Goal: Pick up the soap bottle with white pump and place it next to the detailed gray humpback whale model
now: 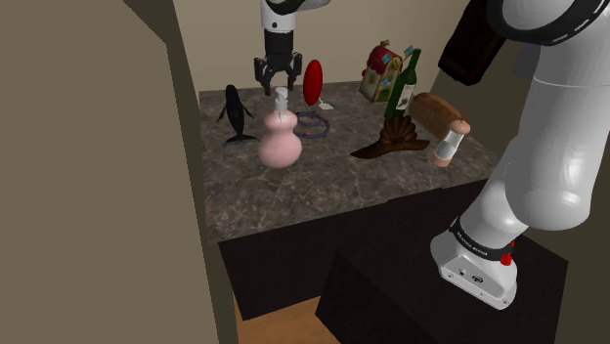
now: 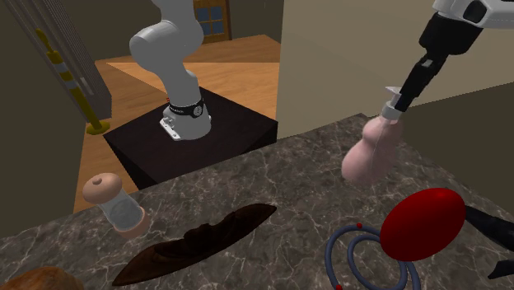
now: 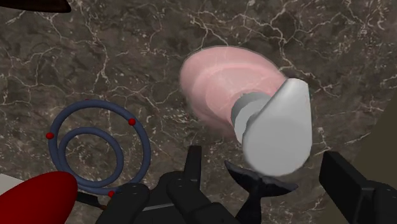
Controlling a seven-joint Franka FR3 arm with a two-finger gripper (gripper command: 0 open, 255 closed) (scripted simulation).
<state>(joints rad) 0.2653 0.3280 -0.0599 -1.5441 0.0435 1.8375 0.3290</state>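
Note:
A pink gourd-shaped soap bottle (image 1: 279, 145) with a white pump (image 1: 281, 99) stands on the dark marble counter (image 1: 323, 186). Just beside it, toward the shoulder view's left, is the dark humpback whale model (image 1: 234, 113). My gripper (image 1: 278, 88) hangs straight over the pump, open. In the wrist view the fingers (image 3: 194, 167) stand apart on either side of the white pump (image 3: 280, 127) without touching it, and the pink body (image 3: 219, 86) lies below. The second exterior view has the bottle (image 2: 369, 155) under the gripper (image 2: 394, 105).
Blue rings (image 1: 313, 125) and a red oval object (image 1: 313, 81) sit close behind the bottle. Further along the shoulder view's right are a wine bottle (image 1: 404, 86), a little house model (image 1: 379, 70), a dark brown dish (image 1: 391, 145) and a shaker (image 1: 451, 145). A wall (image 1: 98, 176) borders the counter's left.

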